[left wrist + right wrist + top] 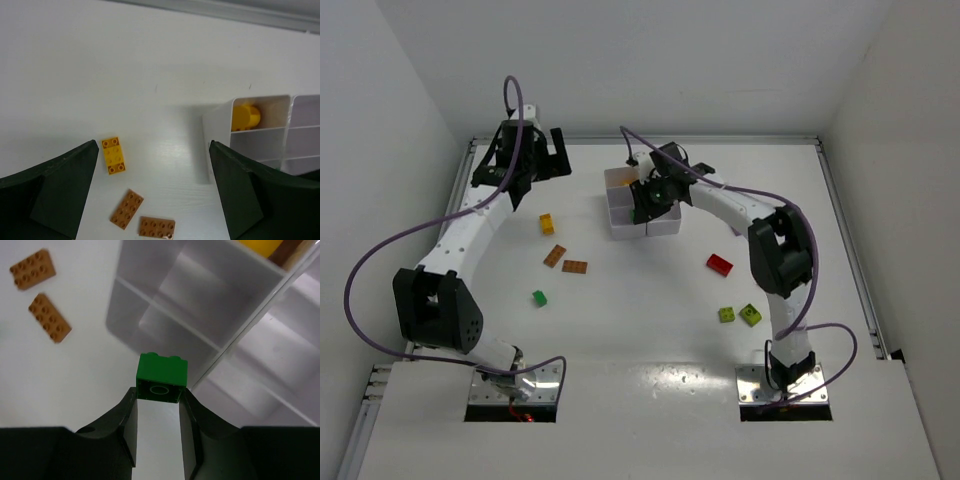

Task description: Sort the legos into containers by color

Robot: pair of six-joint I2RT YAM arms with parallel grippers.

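My right gripper (160, 399) clamps the small green plastic brick (162, 371) by its flat sides beside the white compartmented tray (166, 321). I judge it light, rigid and likely slick. My left gripper (152, 150) gapes empty.

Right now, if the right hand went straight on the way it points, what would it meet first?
The white tray: the right hand, shut on a green brick, points at its near corner, where compartment walls meet. The brick would likely touch first; height above the rim is unclear.
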